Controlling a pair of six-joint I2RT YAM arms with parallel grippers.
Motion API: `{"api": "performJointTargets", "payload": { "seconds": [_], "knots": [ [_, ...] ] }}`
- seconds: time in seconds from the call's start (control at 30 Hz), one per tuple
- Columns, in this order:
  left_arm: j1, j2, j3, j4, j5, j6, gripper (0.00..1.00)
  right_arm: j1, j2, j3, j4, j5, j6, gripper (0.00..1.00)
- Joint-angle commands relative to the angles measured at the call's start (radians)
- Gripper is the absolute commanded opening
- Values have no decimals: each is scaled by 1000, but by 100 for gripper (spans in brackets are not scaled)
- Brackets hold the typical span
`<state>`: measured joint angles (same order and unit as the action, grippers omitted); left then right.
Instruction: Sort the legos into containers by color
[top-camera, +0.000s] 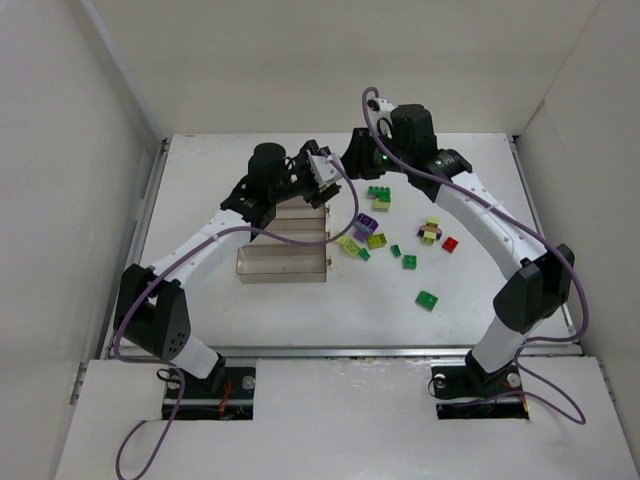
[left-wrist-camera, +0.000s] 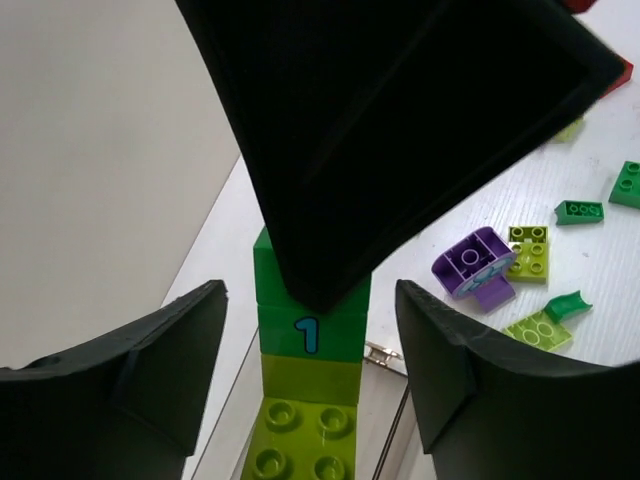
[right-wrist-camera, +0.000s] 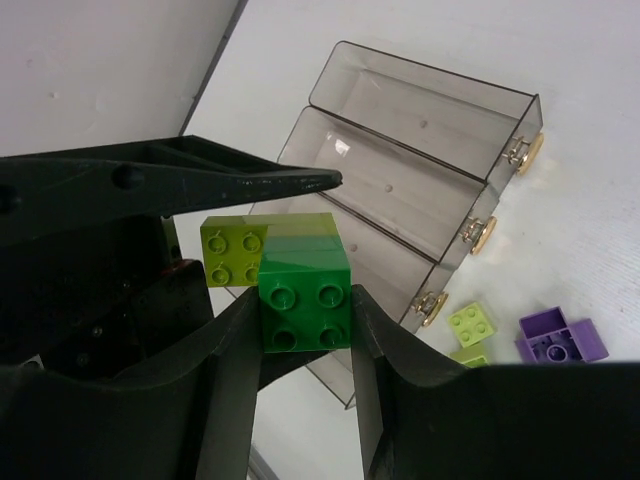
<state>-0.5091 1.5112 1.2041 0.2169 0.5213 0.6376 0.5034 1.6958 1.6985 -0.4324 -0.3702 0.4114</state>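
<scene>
Left pincer (left-wrist-camera: 310, 300) fingers are held apart, one on each side of a stack of bricks (left-wrist-camera: 305, 380), and no contact with it can be made out. A blue numeral "1" is printed on the green brick (left-wrist-camera: 308, 335) in that stack. A lime brick (left-wrist-camera: 300, 440) is joined to it and is cut off by the lower edge of the left wrist view. The stack's upper part is hidden there by the dark body of the right pincer (right-wrist-camera: 305, 305), which is clamped on the green brick near the far end of the clear bins (right-wrist-camera: 420, 130). No other writing can be read.

Further right, loose bricks are scattered on the white table (top-camera: 300, 310), among them a purple brick (top-camera: 365, 223), a red brick (top-camera: 450, 244) and dark green bricks (top-camera: 427, 300). The far end of the bins is partly covered in the top view by the left arm. Open table surface is seen between the bins and the near edge, and white walls (top-camera: 60, 200) close in both sides.
</scene>
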Motion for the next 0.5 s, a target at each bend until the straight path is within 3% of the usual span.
{"api": "performJointTargets", "payload": {
  "seconds": [0.0, 0.27, 0.3, 0.47],
  "knots": [
    [-3, -8, 23, 64, -3, -10, 63, 9, -41, -7, 81, -26, 9, 0],
    [-3, -17, 23, 73, -12, -52, 16, 18, -30, -16, 81, -35, 9, 0],
    [-3, -28, 12, 73, -12, -62, 1, 18, -30, -16, 81, -35, 9, 0],
    [33, -39, -17, 4, -56, -87, 0, 18, -8, 7, 52, -12, 9, 0]
  ]
}}
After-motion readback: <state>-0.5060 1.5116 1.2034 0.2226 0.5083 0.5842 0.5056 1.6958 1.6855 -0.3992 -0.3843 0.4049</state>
